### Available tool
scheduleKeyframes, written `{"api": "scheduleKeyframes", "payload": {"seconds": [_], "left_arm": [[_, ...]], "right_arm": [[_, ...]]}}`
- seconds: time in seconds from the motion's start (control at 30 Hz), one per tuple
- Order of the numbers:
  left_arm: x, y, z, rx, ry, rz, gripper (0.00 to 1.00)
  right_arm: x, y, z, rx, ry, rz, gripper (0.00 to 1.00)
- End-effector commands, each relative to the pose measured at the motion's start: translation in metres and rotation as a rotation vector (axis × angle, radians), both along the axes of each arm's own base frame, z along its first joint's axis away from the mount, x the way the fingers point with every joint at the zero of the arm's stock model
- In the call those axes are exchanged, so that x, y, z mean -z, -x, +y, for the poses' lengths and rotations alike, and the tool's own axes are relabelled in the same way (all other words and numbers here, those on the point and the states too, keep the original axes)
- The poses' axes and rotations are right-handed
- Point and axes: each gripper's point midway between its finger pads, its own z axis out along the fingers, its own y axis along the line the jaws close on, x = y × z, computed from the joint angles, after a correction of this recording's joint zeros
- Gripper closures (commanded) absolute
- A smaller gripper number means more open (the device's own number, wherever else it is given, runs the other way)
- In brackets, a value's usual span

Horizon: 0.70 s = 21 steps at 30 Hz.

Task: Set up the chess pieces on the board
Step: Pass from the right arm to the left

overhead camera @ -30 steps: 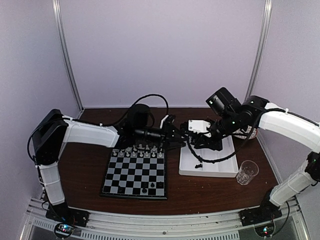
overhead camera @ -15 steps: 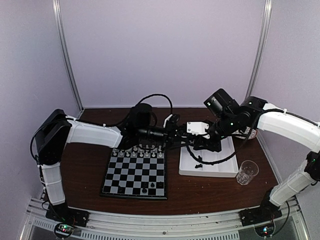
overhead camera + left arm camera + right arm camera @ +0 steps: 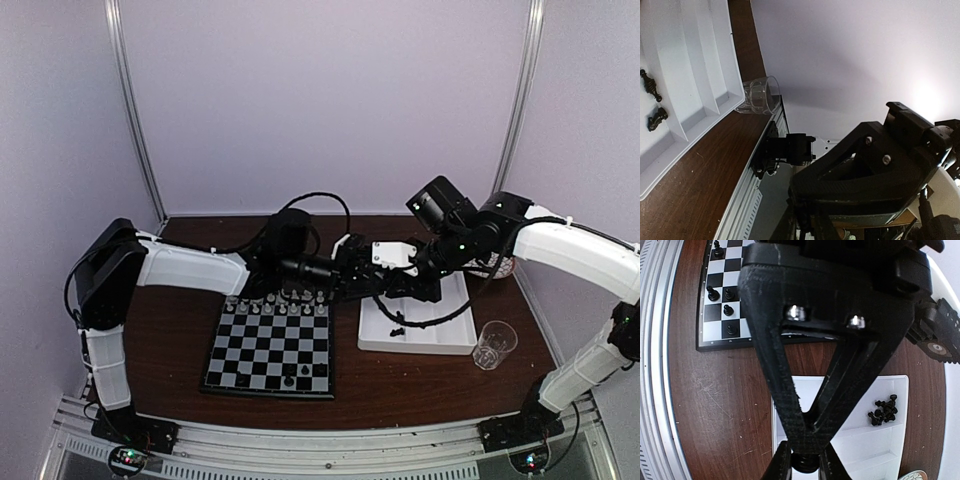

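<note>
The board (image 3: pixel 268 350) lies in front of the left arm. Pale pieces (image 3: pixel 280 300) line its far rows and a few black ones (image 3: pixel 290 378) stand near its front edge. My left gripper (image 3: pixel 352 275) reaches right past the board's far corner and meets my right gripper (image 3: pixel 392 285) over the white tray's (image 3: pixel 440 340) left end. In the right wrist view my right gripper (image 3: pixel 805 465) holds a small round black piece between its fingers, with the left gripper's black finger frame (image 3: pixel 830 340) crossing in front. The left jaws are too dark to read.
A heap of black pieces (image 3: pixel 883 410) lies in one tray compartment, and two more black pieces (image 3: pixel 651 85) show in the left wrist view. A clear glass cup (image 3: pixel 494 343) stands right of the tray. A patterned object sits behind the right forearm.
My left gripper has edged slightly right toward the right gripper. The right gripper has stayed almost still over the tray.
</note>
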Motion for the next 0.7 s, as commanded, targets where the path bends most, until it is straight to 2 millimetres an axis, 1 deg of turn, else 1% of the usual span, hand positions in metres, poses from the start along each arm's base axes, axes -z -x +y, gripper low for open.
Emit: {"api": "scheduleKeyframes", "payload": {"seconds": [0.0, 0.17, 0.27, 0.33, 0.4, 0.47, 0.57, 0.67], "left_arm": [[-0.018, 0.008, -0.008, 0.051, 0.064, -0.056, 0.87], [-0.015, 0.008, -0.009, 0.052, 0.058, -0.067, 0.95], [-0.012, 0.007, -0.007, 0.057, 0.034, -0.110, 1.00], [-0.012, 0.007, -0.004, 0.060, -0.006, -0.166, 1.00], [-0.012, 0.005, 0.003, 0.062, -0.071, -0.248, 1.00], [-0.014, 0.000, 0.015, 0.047, -0.173, -0.349, 1.00], [-0.013, -0.003, 0.043, 0.042, -0.329, -0.480, 1.00], [-0.003, 0.004, 0.083, 0.074, -0.515, -0.570, 1.00]], "right_arm": [[-0.005, -0.004, 0.004, 0.006, -0.005, -0.023, 0.86], [-0.006, -0.003, 0.004, 0.005, -0.007, -0.025, 0.86], [-0.008, -0.001, 0.003, 0.006, -0.014, -0.020, 0.81], [-0.011, 0.000, 0.001, 0.012, -0.021, -0.021, 0.78], [-0.016, 0.003, -0.004, 0.020, -0.037, -0.018, 0.71], [-0.023, 0.006, -0.014, 0.033, -0.056, 0.002, 0.62], [-0.034, 0.009, -0.035, 0.059, -0.100, 0.055, 0.59], [-0.037, 0.009, -0.052, 0.086, -0.143, 0.096, 0.58]]}}
